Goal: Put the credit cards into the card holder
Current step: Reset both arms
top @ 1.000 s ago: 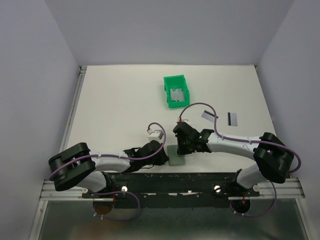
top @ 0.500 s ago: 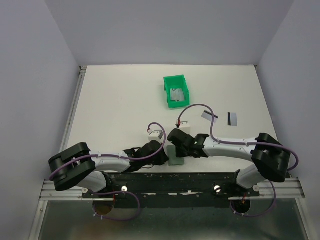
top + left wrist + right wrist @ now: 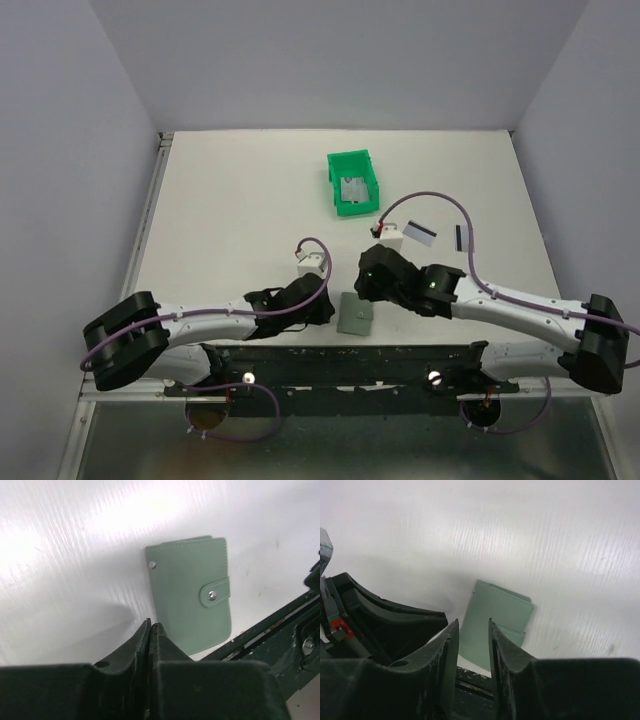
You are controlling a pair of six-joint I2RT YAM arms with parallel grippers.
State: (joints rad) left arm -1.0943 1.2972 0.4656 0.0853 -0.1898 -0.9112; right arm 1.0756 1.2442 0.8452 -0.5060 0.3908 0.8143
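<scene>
Card holder [image 3: 355, 316]: folded closed, near desk edge, long axis near-to-far.
Snap tab [image 3: 216, 594]: seen best by left wrist.
Left gripper [image 3: 150, 626]: fingers together, empty.
Right gripper [image 3: 472, 625]: narrow gap, empty.

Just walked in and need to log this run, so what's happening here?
Neither arm holds anything. The card holder lies snapped shut near the front edge of the table. The left gripper is shut and empty beside it; the right gripper is close on its other side, jaws slightly apart. Two credit cards lie farther out, and what looks like another sits in the green bin.
</scene>
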